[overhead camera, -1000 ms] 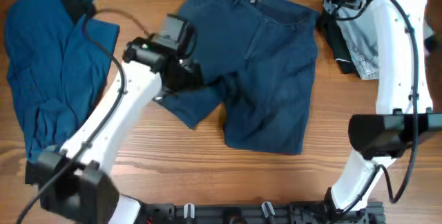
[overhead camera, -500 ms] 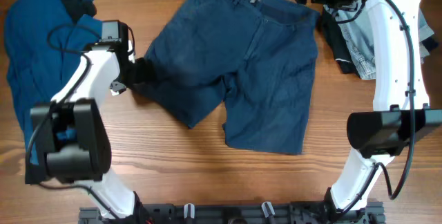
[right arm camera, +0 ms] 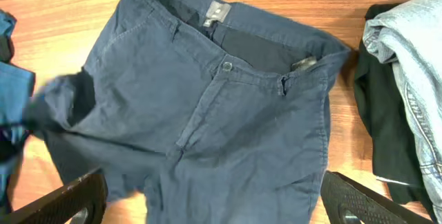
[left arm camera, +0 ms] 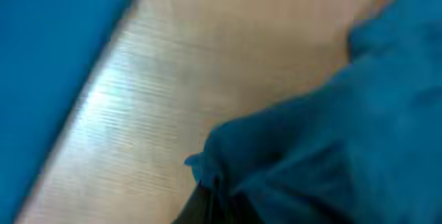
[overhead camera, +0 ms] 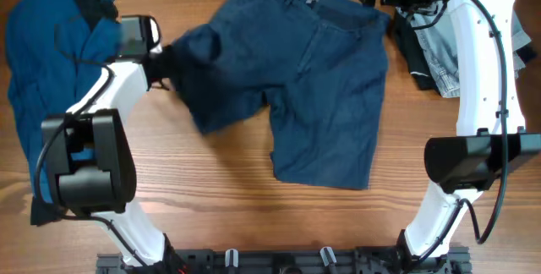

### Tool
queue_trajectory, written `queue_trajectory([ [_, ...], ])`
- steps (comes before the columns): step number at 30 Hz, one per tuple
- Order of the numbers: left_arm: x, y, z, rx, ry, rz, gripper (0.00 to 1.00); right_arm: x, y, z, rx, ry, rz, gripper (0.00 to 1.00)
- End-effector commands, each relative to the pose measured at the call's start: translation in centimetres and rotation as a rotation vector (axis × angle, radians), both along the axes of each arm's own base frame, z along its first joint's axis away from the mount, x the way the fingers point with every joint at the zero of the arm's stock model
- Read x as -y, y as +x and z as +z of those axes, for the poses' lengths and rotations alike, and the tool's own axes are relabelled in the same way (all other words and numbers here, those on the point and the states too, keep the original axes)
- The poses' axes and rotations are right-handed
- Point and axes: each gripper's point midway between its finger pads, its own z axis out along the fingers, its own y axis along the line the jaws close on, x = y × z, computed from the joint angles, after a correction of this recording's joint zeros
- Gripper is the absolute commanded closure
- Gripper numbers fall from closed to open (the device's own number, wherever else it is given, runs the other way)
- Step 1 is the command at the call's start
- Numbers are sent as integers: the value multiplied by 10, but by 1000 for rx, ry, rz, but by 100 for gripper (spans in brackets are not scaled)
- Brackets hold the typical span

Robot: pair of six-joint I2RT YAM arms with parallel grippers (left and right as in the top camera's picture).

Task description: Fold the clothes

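Dark navy shorts [overhead camera: 321,79] lie flat in the middle of the wooden table, waistband at the far side. My left gripper [overhead camera: 169,59] is at the shorts' left leg and is shut on the cloth there, which bunches up at the jaws. Up close in the left wrist view the pinched navy fabric [left arm camera: 324,148] hangs from the gripper [left arm camera: 207,200] over bare wood. My right gripper [right arm camera: 214,207] hovers high over the waistband end, open, with nothing between its fingers [right arm camera: 362,200]; the shorts [right arm camera: 207,106] spread out below it.
A crumpled blue shirt [overhead camera: 51,79] covers the left side of the table. At the far right lies a pile of light denim [overhead camera: 439,63] and a black garment [right arm camera: 376,127]. Bare wood [overhead camera: 211,189] runs along the front edge.
My left arm swung from over the shorts' middle to their left edge and shut on the left leg, drawing its hem up and to the left. The right arm stayed put.
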Motion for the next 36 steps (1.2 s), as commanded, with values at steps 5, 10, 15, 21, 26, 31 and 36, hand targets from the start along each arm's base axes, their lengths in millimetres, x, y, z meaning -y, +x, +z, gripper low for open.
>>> queue_trajectory([
  [5, -72, 58, 41, 326, -90, 234, 96, -32, -6, -10, -35, 13, 61, 1],
  [10, -66, 49, 29, 258, -283, 212, 27, -46, 0, -5, 2, 26, 71, 0],
  [15, -6, 22, 34, 115, -307, 116, 0, -46, 29, -15, 144, -106, 262, 0],
  [21, 86, -82, 79, -175, -311, -38, 0, -21, 69, -76, 105, -198, 229, 1],
  [26, 175, -154, 74, -370, -261, -279, 1, 10, 53, -161, -176, -111, 109, 1],
  [31, 221, -206, 65, -480, -184, -476, 4, 30, 26, -171, -316, -47, 54, 0],
  [36, 250, -257, 39, -547, 65, -810, 0, 39, 26, -171, -310, -51, 57, 0],
])
